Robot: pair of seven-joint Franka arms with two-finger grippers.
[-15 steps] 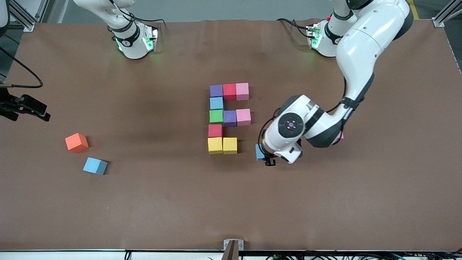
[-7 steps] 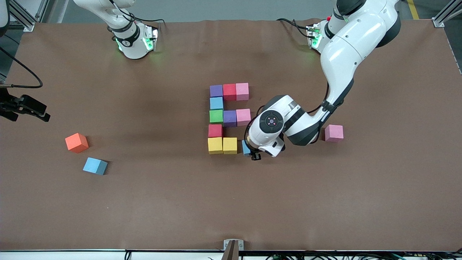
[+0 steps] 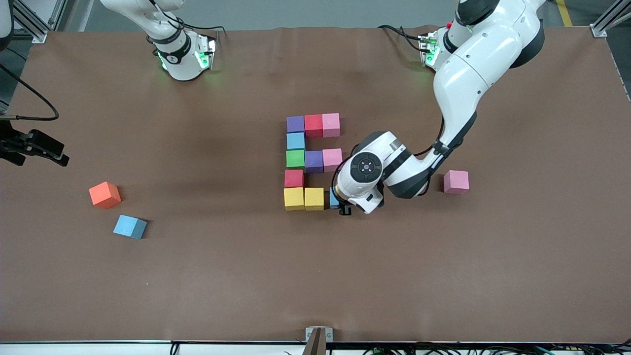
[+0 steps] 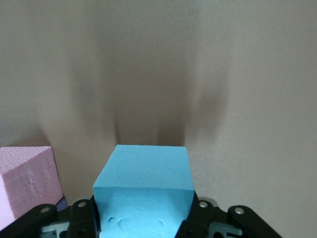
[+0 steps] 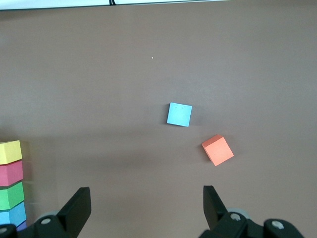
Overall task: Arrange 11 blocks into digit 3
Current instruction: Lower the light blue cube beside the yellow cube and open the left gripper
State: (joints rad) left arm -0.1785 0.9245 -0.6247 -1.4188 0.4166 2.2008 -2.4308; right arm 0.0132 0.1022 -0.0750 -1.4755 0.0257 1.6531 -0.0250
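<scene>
The digit 3 figure stands mid-table: purple (image 3: 295, 124), red (image 3: 313, 125) and pink (image 3: 331, 124) blocks in the farthest row, then light blue (image 3: 296, 141), then green (image 3: 295, 159), purple (image 3: 313, 161) and pink (image 3: 332, 159). Nearer come red (image 3: 294, 178) and two yellow blocks (image 3: 294, 198) (image 3: 314, 198). My left gripper (image 3: 340, 203) is shut on a light blue block (image 3: 334, 198) (image 4: 143, 183), low and close beside the second yellow block. My right gripper (image 5: 146, 198) waits open and empty, high over the right arm's end.
A loose pink block (image 3: 456, 181) lies toward the left arm's end, beside the left forearm. A loose light blue block (image 3: 129, 227) (image 5: 179, 114) and an orange cube (image 3: 104, 195) (image 5: 217, 149) lie toward the right arm's end.
The left arm has carried the light blue block toward the figure until it sits beside the yellow blocks, uncovering the loose pink block. The right arm has not moved.
</scene>
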